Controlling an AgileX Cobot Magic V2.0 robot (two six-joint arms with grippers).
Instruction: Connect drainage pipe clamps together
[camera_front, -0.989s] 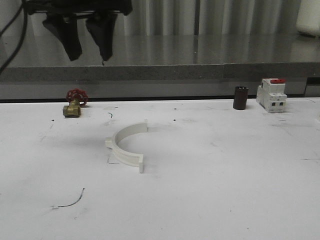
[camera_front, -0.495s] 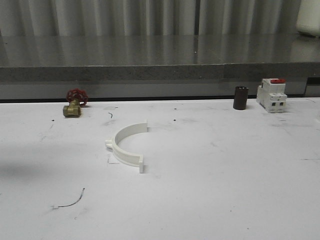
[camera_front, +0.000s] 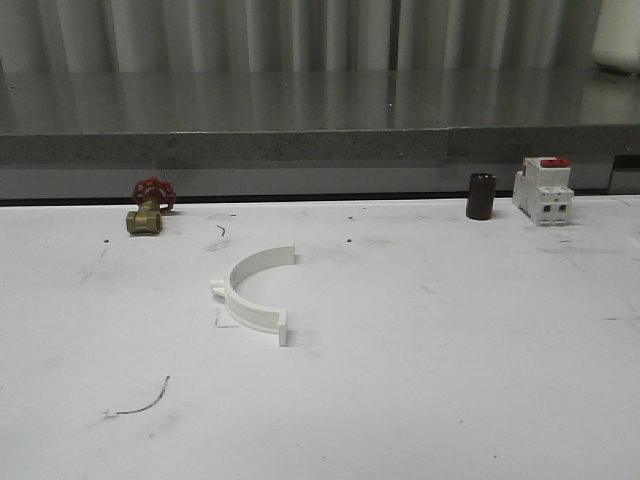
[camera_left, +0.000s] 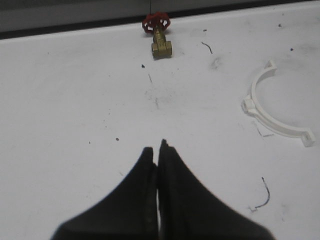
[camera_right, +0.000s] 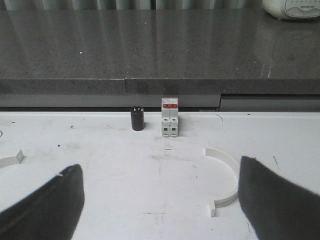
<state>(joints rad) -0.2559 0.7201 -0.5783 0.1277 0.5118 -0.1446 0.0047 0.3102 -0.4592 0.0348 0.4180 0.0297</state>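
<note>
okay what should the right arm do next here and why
Probably lower the open right gripper toward the white clamp half lying on the table ahead of it. The other clamp half lies untouched, apart, off to the left, so nothing is joined yet.

White scuffed surface (camera_front: 450, 380) with dark marks. Brass valve (camera_left: 161, 44) with red handwheel lies well ahead of the left claw (camera_left: 159, 150), near the far edge. Black cylinder (camera_right: 137, 119) stands upright just beside the white-and-red circuit breaker (camera_right: 170, 117), both ahead of the right claw (camera_right: 160, 200), between its fingers' line. Grey ledge (camera_front: 300, 140) behind.
</note>
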